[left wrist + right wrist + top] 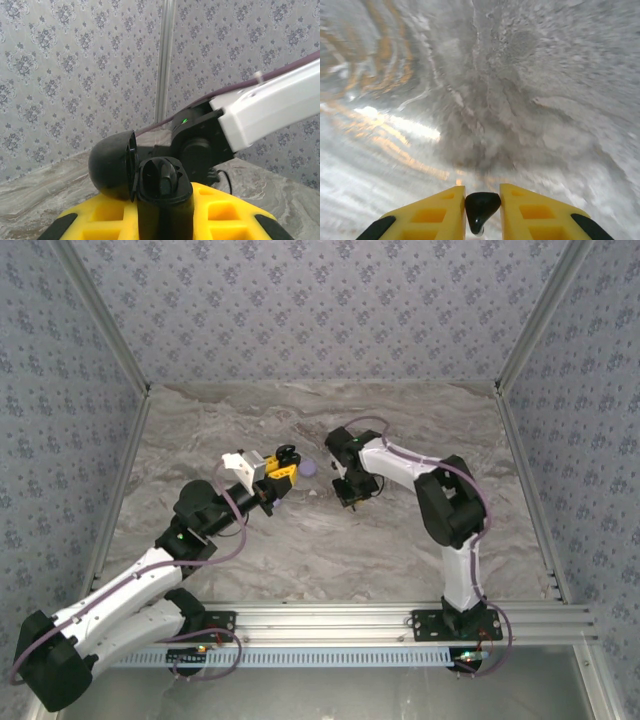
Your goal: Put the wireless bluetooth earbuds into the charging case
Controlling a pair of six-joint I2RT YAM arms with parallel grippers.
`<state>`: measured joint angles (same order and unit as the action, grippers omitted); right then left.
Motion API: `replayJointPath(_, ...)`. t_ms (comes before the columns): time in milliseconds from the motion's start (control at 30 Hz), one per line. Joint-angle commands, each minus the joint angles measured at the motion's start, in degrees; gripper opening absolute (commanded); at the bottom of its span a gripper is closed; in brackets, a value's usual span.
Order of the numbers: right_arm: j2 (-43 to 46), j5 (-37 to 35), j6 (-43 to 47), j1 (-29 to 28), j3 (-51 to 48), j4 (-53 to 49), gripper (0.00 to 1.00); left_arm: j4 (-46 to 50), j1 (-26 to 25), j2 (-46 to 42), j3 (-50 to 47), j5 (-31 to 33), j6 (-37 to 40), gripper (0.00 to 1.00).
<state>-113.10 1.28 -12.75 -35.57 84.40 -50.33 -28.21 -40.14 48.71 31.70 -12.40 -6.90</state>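
Left gripper [282, 468] is clamped on the black charging case [165, 200] at mid-table. The case stands upright between the yellow fingers [227, 212]. Its lid [111, 167] is flipped open to the left in the wrist view, with the cavity facing the camera. The inside is dark, so I can't tell if a bud is seated there.

Right gripper [482, 194] is pinched on a black earbud [481, 205]. The bud sits in the gap between the two yellow pads and touches both, glossy rounded end outward. From overhead, this gripper points down at the marble table [330, 560], just right of the case and slightly nearer, not touching it. The tabletop in its wrist view is blurred.

A lavender disc [309, 467] lies on the table just right of the left gripper, between the two grippers.

The right arm [265, 107] crosses behind the case in the left wrist view, with a green light lit on its joint.
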Motion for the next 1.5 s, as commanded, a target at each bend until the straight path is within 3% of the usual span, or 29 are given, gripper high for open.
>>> replayJointPath(0,12.1,0.5,-2.4,-0.5,-0.9,1.4,0.24,-2.7,-0.3,1.0,0.1,-0.7,0.2,0.00)
replayJointPath(267,35.8,3.3,-8.5,-2.3,-2.3,9.2,0.24,-6.0,-0.3,4.1,0.8,-2.7,-0.5,0.00)
replayJointPath(467,43.8,6.3,-11.9,-6.9,-4.3,22.1,0.23,-7.9,-0.3,5.7,1.5,-5.0,-0.7,0.00)
replayJointPath(800,41.6,1.0,-10.7,-14.2,-4.1,29.6,0.22,-9.7,-0.2,6.4,2.0,-5.9,-1.5,0.00)
replayJointPath(1467,36.4,-2.4,-8.9,-16.3,-2.8,27.7,0.22,-10.5,-0.3,6.9,2.1,-6.2,-1.9,0.00)
